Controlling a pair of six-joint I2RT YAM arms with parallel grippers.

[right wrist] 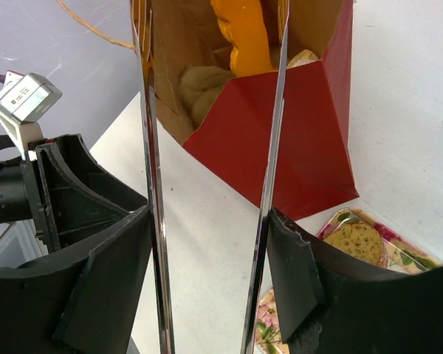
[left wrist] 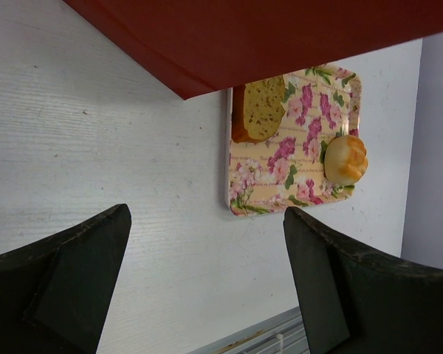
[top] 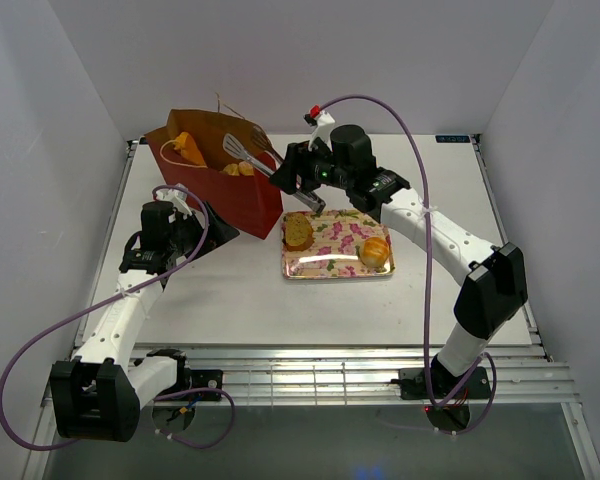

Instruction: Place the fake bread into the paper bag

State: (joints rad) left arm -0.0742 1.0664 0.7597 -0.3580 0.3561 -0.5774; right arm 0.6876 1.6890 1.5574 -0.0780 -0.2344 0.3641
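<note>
left gripper (left wrist: 207, 221): wide open, nothing between its fingers; in the top view it sits at the lower left of the paper bag, close to the bag's side; cannot tell whether it touches the bag
right gripper (right wrist: 210, 243): part open, holding the tongs (right wrist: 269, 147), one finger pressed on the outside of each metal arm; the two arms stand apart
tongs: run from the right gripper toward the upper left of the top view; their tips hang over the bag's mouth; cannot tell whether anything is held between the tips
paper bag (top: 235, 200): dark red outside, brown inside; stands on the bench (top: 230, 300), upper left of centre in the top view; mouth open upward; thin cord handle shows at its far rim; its lower right corner is just beside the tray's left end
fake bread, in the bag: an orange piece (right wrist: 244, 29) near the top of the right wrist view; a brown piece (right wrist: 199, 88) lower and to its left; both inside the brown walls
fake bread, outside the bag: toast slice (top: 298, 232) at the tray's left end, nearest the bag; roll (top: 375, 250) at the tray's right end; the two lie apart
tray (top: 330, 262): pink floral, rectangular; flat on the bench at the centre of the top view, below the right gripper
</note>
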